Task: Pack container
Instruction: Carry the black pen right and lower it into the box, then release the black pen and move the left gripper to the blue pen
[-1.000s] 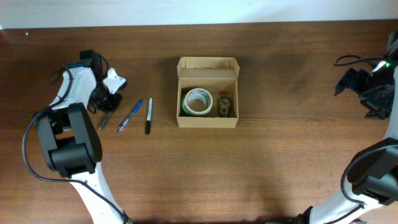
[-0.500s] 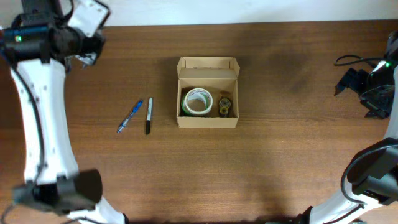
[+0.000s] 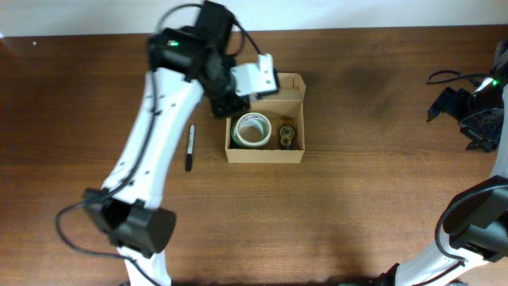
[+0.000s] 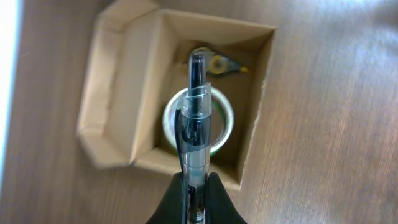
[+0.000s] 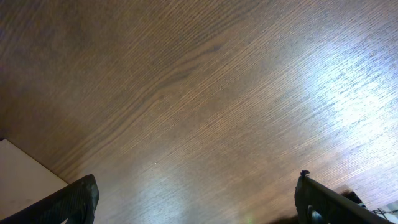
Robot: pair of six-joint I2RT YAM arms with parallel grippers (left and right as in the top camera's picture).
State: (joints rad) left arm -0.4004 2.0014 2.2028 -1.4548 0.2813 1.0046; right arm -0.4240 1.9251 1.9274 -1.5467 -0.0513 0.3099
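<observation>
Clenching a clear pen (image 4: 195, 112) in L gripper (image 4: 196, 194), above the open cardboard box (image 3: 265, 156) mid-table (tape roll (image 3: 252, 129) inside). Spread wide at R gripper (image 5: 196, 198), nothing btwn fingers, well apart from box.

Even, diffuse overhead light, faint shadows. Bright glare on table (image 5: 348, 93), right wrist view. Container (image 4: 124, 93) slightly soft-focus.

I see the left arm (image 3: 159, 119) stretched over the table (image 3: 357, 199) to the open container's (image 3: 266, 152) back-left corner, tape roll (image 3: 252, 129) and small dark item (image 3: 286, 133) inside, black marker (image 3: 190, 148) lying left of it, right arm (image 3: 480, 111) far right.
</observation>
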